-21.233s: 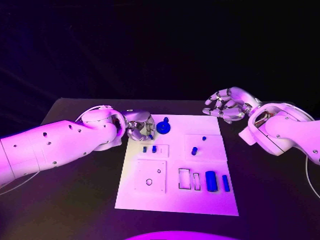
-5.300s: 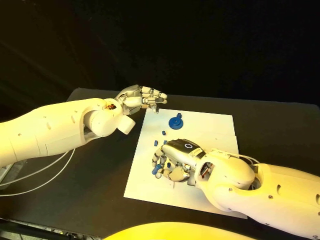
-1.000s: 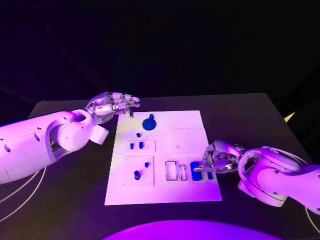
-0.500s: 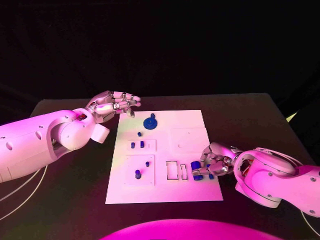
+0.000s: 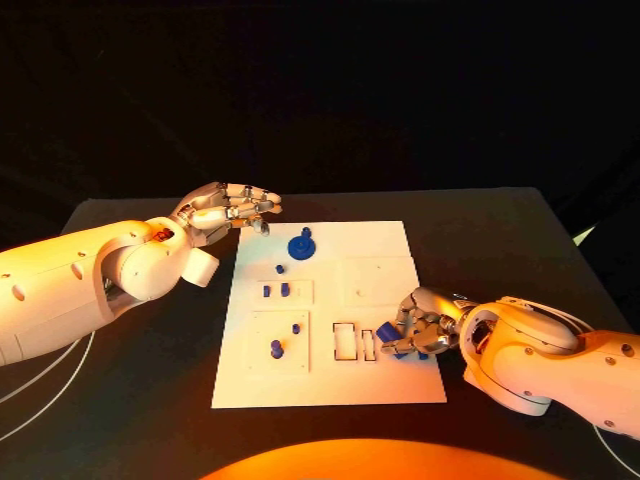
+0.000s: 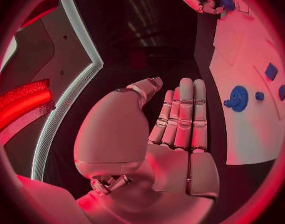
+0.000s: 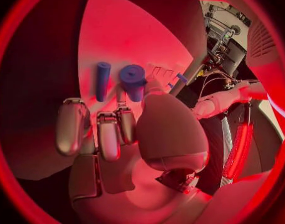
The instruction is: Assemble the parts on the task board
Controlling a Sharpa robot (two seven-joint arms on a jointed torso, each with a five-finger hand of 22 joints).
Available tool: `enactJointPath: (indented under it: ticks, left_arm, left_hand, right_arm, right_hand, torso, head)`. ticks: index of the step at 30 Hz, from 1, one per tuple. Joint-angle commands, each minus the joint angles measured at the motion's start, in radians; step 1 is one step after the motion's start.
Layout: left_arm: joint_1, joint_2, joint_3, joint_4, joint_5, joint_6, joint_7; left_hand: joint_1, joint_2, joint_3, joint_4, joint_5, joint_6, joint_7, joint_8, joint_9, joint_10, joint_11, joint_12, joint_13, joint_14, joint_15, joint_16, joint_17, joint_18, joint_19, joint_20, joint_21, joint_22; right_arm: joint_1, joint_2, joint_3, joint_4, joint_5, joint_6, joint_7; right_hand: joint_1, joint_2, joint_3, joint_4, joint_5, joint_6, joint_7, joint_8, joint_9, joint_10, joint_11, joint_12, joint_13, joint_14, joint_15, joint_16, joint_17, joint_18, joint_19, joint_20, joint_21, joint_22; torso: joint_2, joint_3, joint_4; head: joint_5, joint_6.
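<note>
Right hand (image 5: 421,333) is over the white board (image 5: 381,240), pinching a fat blue cylinder (image 7: 134,79). Left hand (image 5: 234,208) hovers off the board's far corner, fingers loosely spread, holding nothing.

no readable text, no labels, no brands, no numbers, no signs on anything in view

The left hand (image 5: 231,210) hovers palm angled down, fingers (image 6: 181,115) extended together, holding nothing. The right hand (image 5: 421,325) is turned palm-down, fingers (image 7: 109,134) curled, thumb and fingertips pinching a cylinder (image 7: 133,81).
</note>
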Motion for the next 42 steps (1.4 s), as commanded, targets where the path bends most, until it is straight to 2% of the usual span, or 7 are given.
enactJointPath:
  ticks: [1,5,12,19,27,33,42]
  left_arm:
    - [0.000,0.000,0.001,0.002,0.007,0.009,0.014]
    - [0.000,0.000,0.000,0.002,0.007,0.011,0.013]
    - [0.000,0.001,0.000,0.001,0.007,0.021,0.006]
    - [0.000,0.003,-0.001,-0.001,0.007,0.004,0.015]
    - [0.000,0.000,-0.006,0.002,0.007,-0.007,0.021]
    - [0.000,-0.001,-0.007,0.004,0.007,-0.007,0.022]
    - [0.000,-0.007,-0.007,0.007,0.007,-0.012,0.027]
  left_hand:
    - [0.002,0.002,-0.006,-0.001,-0.004,-0.005,0.005,0.004,0.002,-0.005,0.000,0.006,-0.001,-0.010,0.000,-0.003,-0.001,0.006,0.003,0.004,-0.005,-0.002]
    - [0.002,0.002,-0.006,-0.001,-0.004,-0.005,0.005,0.004,0.002,-0.005,0.000,0.006,-0.001,-0.010,0.000,-0.003,-0.001,0.006,0.003,0.004,-0.005,-0.002]
    - [0.001,0.003,-0.007,0.000,-0.004,-0.006,0.006,0.004,0.002,-0.006,0.001,0.007,-0.001,-0.010,0.000,-0.004,-0.001,0.005,0.004,0.004,-0.006,-0.003]
    - [0.001,0.004,-0.007,0.001,-0.004,-0.006,0.006,0.004,0.002,-0.006,0.001,0.007,-0.001,-0.011,0.000,-0.004,-0.001,0.005,0.004,0.005,-0.007,-0.003]
    - [0.003,0.005,-0.006,0.001,-0.003,-0.007,0.006,0.004,0.002,-0.007,0.001,0.007,-0.001,-0.011,0.000,-0.004,-0.001,0.006,0.005,0.005,-0.008,-0.004]
    - [0.003,0.005,-0.006,0.001,-0.003,-0.007,0.006,0.004,0.002,-0.007,0.001,0.007,-0.001,-0.011,0.000,-0.004,-0.001,0.006,0.005,0.005,-0.008,-0.004]
    - [0.003,0.005,-0.006,0.001,-0.003,-0.007,0.006,0.004,0.002,-0.007,0.001,0.007,-0.001,-0.011,0.000,-0.004,-0.001,0.006,0.005,0.005,-0.008,-0.004]
  right_arm:
    - [-0.009,0.001,-0.006,-0.010,-0.031,0.029,-0.019]
    - [-0.009,-0.003,-0.006,-0.004,-0.018,-0.026,-0.022]
    - [-0.007,-0.023,-0.006,0.023,0.039,-0.121,-0.007]
    - [0.004,-0.035,-0.005,0.064,0.110,-0.163,0.006]
    - [0.012,-0.015,-0.005,0.074,0.157,-0.132,0.006]
    - [0.013,0.020,-0.005,0.066,0.171,-0.099,0.001]
    - [0.013,0.084,-0.005,0.041,0.171,-0.076,-0.008]
  right_hand:
    - [0.040,0.020,0.010,-0.002,0.027,0.008,-0.007,-0.007,-0.002,0.004,-0.007,-0.004,0.069,0.087,-0.008,0.005,0.170,-0.016,0.025,-0.008,0.007,0.193]
    - [0.079,0.046,0.043,0.001,0.025,0.033,-0.017,-0.012,-0.012,0.016,-0.016,0.003,0.083,0.088,-0.015,0.008,0.178,-0.020,0.032,-0.013,0.033,0.199]
    - [0.060,0.049,0.053,0.003,0.042,0.051,-0.023,-0.011,-0.015,0.030,-0.022,0.014,0.098,0.091,-0.020,0.013,0.189,-0.025,0.040,-0.018,0.067,0.206]
    - [0.038,0.059,0.063,0.003,0.057,0.060,-0.027,-0.013,-0.019,0.033,-0.025,0.013,0.100,0.091,-0.023,0.013,0.189,-0.025,0.041,-0.020,0.067,0.206]
    - [0.003,0.055,0.063,0.003,0.050,0.064,-0.027,-0.017,-0.022,0.036,-0.025,0.012,0.103,0.091,-0.023,0.013,0.189,-0.025,0.040,-0.022,0.067,0.205]
    - [-0.021,0.058,0.063,0.004,0.041,0.066,-0.026,-0.018,-0.023,0.034,-0.024,0.006,0.099,0.090,-0.023,0.011,0.186,-0.024,0.038,-0.022,0.060,0.204]
    - [-0.057,0.038,0.051,0.003,0.015,0.073,-0.026,-0.015,-0.022,0.035,-0.024,0.004,0.101,0.091,-0.022,0.012,0.188,-0.024,0.038,-0.021,0.062,0.204]
  torso:
    - [0.000,-0.0007,-0.0003]
    - [0.000,-0.0004,-0.0012]
    - [-0.001,-0.0010,-0.0012]
    - [-0.001,0.0002,0.0006]
    - [0.000,-0.0007,-0.0009]
    - [0.000,-0.0013,-0.0004]
    - [0.001,-0.0011,-0.0003]
  head:
    - [0.000,0.000]
    - [-0.001,0.001]
    - [-0.004,0.009]
    - [-0.006,0.011]
    - [0.005,0.007]
    - [0.003,0.006]
    - [0.010,0.002]
